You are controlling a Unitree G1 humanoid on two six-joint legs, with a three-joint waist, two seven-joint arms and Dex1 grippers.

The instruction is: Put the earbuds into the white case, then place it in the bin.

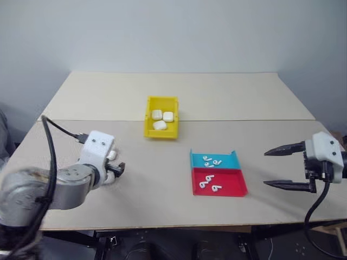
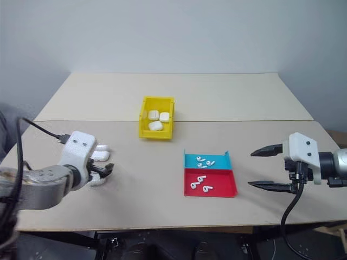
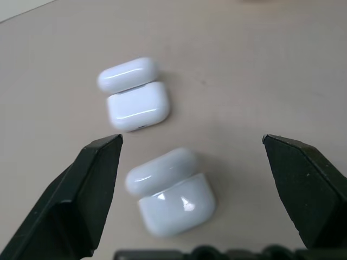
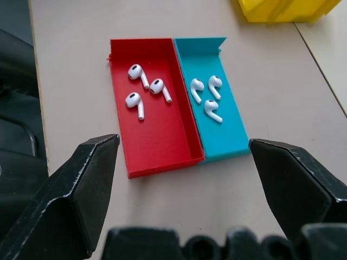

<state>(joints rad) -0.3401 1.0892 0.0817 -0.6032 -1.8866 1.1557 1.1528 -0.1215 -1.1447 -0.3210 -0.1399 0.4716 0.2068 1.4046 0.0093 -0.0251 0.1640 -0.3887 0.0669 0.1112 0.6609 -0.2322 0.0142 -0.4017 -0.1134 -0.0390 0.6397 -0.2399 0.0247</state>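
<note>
Left gripper — jaws spread wide, holding nothing — hangs over two white cases lying near the left edge of the table; I see both cases with lids hinged open, the nearer one between the fingers but untouched. Right gripper, likewise wide and empty, hovers near the right edge, pointing toward the trays. Red tray and blue tray sit side by side, touching, toward the front of the table and right of centre; I count three earbuds loose in the red one and three more in the blue. Bin — yellow, tall-walled — stands near the middle of the table, across the seam where a second table joins behind; three closed white cases lie inside it. Bin and trays are apart; the open cases are well apart from both.
</note>
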